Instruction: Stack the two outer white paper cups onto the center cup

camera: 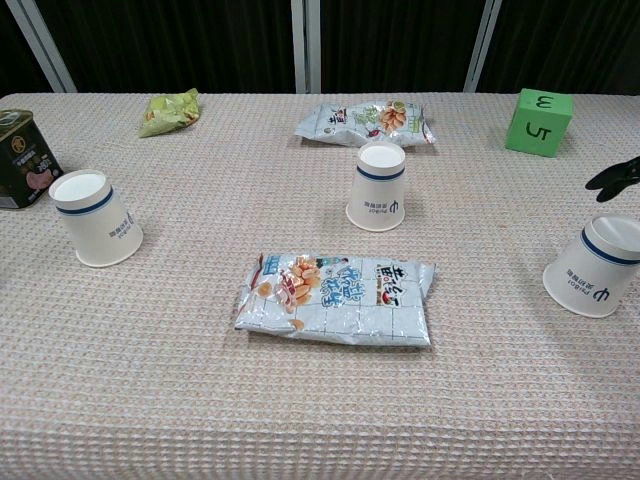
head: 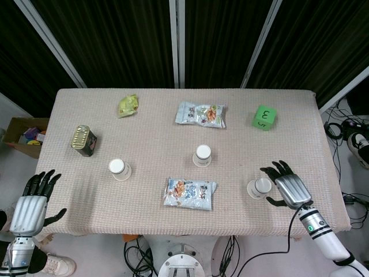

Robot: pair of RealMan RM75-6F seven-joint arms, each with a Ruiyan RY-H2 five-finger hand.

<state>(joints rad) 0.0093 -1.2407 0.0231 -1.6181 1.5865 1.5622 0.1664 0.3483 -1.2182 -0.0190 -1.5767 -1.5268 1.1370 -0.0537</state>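
Three white paper cups with a blue band stand upside down on the table. The center cup [head: 202,155] [camera: 378,187] is in the middle, the left cup [head: 119,168] [camera: 95,218] toward the left front, the right cup [head: 260,187] [camera: 600,263] toward the right front. My right hand [head: 285,183] lies just right of the right cup with fingers spread around it, not closed on it; only dark fingertips [camera: 615,175] show in the chest view. My left hand [head: 33,196] hangs open off the table's left front corner, holding nothing.
A snack bag [head: 189,193] [camera: 335,299] lies in front of the center cup, a second bag [head: 200,113] [camera: 365,122] behind it. A green cube [head: 264,117] [camera: 539,122] sits at the back right, a tin can [head: 83,140] [camera: 22,158] and a green packet [head: 128,105] [camera: 168,111] on the left.
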